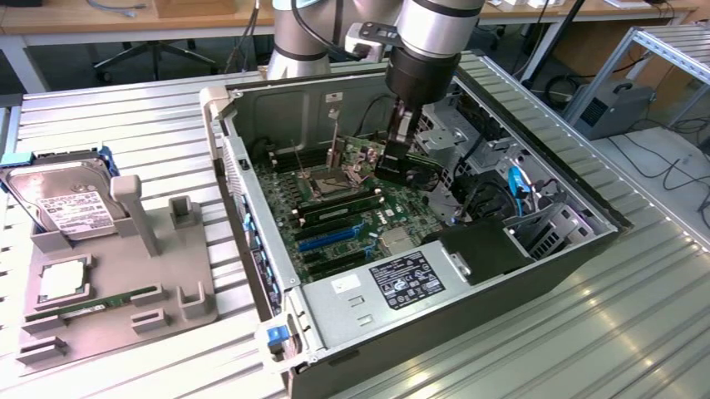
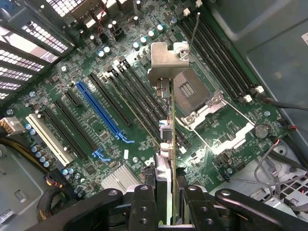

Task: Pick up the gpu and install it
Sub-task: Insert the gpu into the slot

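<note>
My gripper [image 1: 400, 158] reaches down into the open computer case [image 1: 444, 287] and is shut on the gpu [image 1: 364, 156]. The gpu is a thin green-black card with a silver end bracket. It stands on edge, hanging above the motherboard [image 1: 332, 229]. The wrist view looks straight down the gpu [image 2: 172, 139], which is edge-on between the two black fingers [image 2: 144, 202]. Its bracket [image 2: 163, 60] is at the far end. The card hovers over the black slots between the blue slot [image 2: 101, 110] and the open processor socket [image 2: 190, 89], and does not touch them.
A grey tray [image 1: 100, 328] at the exterior view's left carries a hard drive [image 1: 66, 204], a processor [image 1: 61, 281] and a memory stick [image 1: 95, 303]. The case walls, drive cage [image 1: 455, 137] and cables [image 1: 488, 199] crowd the arm. The case lies on a ribbed metal table [image 1: 621, 332].
</note>
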`<act>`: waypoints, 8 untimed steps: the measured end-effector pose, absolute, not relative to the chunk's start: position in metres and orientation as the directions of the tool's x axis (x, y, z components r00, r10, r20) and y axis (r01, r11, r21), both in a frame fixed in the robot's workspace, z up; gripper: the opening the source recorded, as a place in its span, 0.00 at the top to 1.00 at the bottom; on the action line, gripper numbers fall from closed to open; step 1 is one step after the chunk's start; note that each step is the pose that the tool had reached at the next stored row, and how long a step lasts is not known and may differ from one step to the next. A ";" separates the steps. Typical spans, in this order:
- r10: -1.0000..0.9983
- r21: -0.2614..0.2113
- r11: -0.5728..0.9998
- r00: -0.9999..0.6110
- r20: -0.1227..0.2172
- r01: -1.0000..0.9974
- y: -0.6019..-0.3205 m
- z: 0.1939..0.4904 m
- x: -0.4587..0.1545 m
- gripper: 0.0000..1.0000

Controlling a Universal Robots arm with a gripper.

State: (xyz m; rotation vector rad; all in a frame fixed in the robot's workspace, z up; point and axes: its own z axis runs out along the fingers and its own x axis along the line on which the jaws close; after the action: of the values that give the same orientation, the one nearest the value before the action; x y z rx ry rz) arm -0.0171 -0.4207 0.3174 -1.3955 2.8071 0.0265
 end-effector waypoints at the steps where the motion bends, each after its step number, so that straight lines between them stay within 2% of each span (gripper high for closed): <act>1: -0.798 0.012 0.602 -0.602 -0.013 -0.798 -0.421 0.317 -0.017 0.73; 8: -0.808 0.012 0.590 -0.590 -0.013 -0.808 -0.421 0.317 -0.017 0.73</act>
State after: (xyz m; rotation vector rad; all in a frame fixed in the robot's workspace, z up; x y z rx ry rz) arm -0.0171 -0.4207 0.3171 -1.4201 2.7953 0.0257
